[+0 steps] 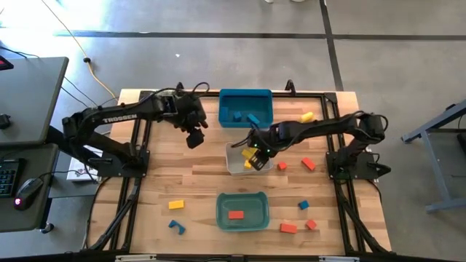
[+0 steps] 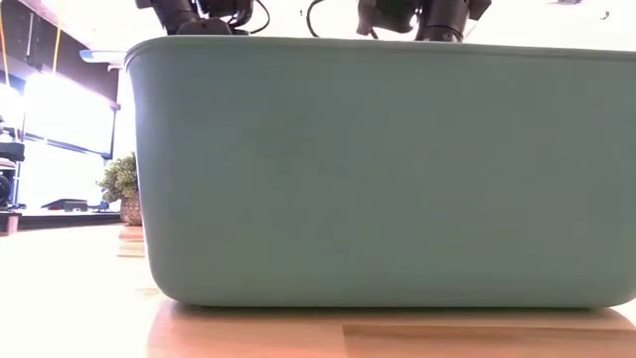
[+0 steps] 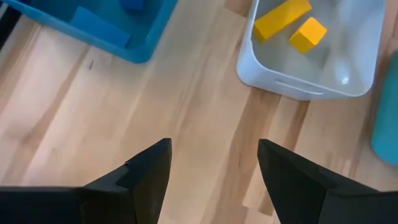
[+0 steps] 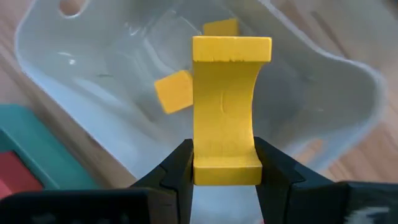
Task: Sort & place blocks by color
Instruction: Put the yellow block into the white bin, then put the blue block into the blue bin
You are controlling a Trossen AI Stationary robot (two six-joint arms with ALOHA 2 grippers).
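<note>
Yellow fills the right wrist view: the right pincer [image 4: 225, 163] grips a yellow block [image 4: 227, 112] with flared ends by its lower end, both fingers pressed against its sides, and holds it above the clear bin [image 4: 81, 81]. Two more yellow blocks [image 4: 174, 91] lie on that bin's floor. From above, the right pincer [image 1: 256, 154] sits over the clear bin [image 1: 234, 164] at the middle of the wooden table [image 1: 196, 182].

The left pincer [image 1: 195, 138] hangs over bare wood to the left of the blue bin [image 1: 245, 94] and the clear bin, its fingers [image 3: 148, 174] spread apart with nothing between them.

Blue blocks [image 1: 237, 115] lie inside the blue bin. The teal bin [image 1: 242, 198] at the near side holds one red block [image 1: 236, 215]. Loose on the table are a yellow block [image 1: 307, 116] beside the blue bin, red blocks [image 1: 308, 164] to the right of the clear bin, a blue block [image 1: 303, 205] and two more red ones [image 1: 288, 228] beside the teal bin, and a yellow block [image 1: 176, 204] and a blue piece [image 1: 176, 227] to that bin's left.

In the low view the teal bin's wall [image 2: 378, 169] fills almost everything.
</note>
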